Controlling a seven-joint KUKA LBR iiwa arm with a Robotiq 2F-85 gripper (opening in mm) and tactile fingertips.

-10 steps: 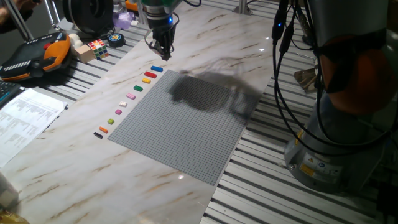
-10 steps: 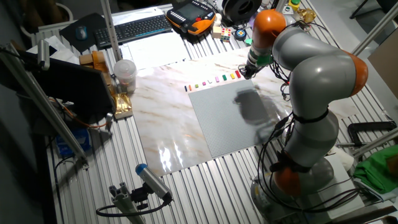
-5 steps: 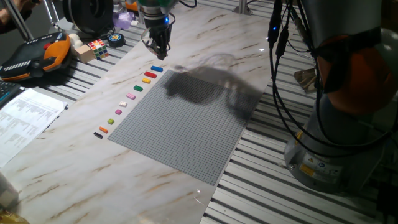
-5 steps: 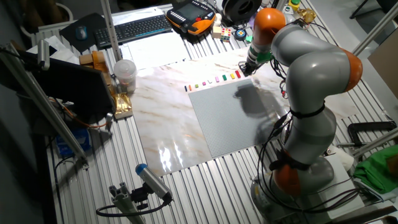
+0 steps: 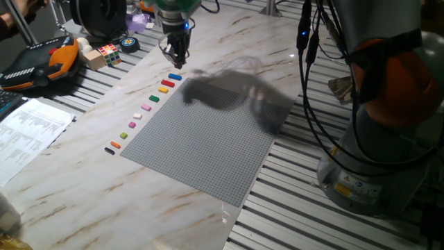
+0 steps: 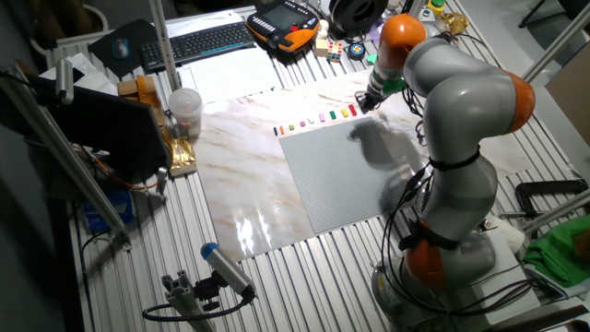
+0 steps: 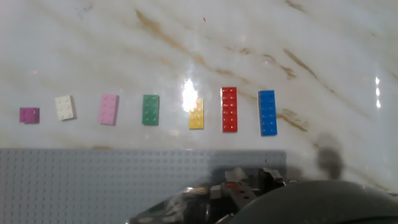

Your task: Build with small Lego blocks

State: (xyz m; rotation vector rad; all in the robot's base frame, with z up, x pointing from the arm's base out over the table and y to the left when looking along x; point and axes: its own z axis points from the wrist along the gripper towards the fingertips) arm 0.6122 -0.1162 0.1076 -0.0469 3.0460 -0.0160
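Observation:
The small Lego blocks lie in a row on the marble beside the grey baseplate (image 5: 201, 132). In the hand view I see purple (image 7: 29, 114), white (image 7: 64, 107), pink (image 7: 109, 109), green (image 7: 150, 109), yellow (image 7: 196, 114), red (image 7: 229, 109) and blue (image 7: 267, 112) ones. The blue block (image 5: 175, 77) ends the row, and orange (image 5: 115, 144) and black (image 5: 109, 150) lie at the other end. My gripper (image 5: 174, 61) (image 6: 366, 103) (image 7: 252, 179) hovers just above the blue end, narrowly open and holding nothing.
A Rubik's cube (image 5: 108, 51), a wooden block (image 5: 95, 59) and an orange-black pendant (image 5: 41, 62) sit on the slatted bench at the left. Printed paper (image 5: 28, 132) lies at the marble's left edge. The robot base (image 5: 388, 139) and cables stand at the right.
The gripper has shifted a little but is still above the blue end of the row. The blocks have not moved.

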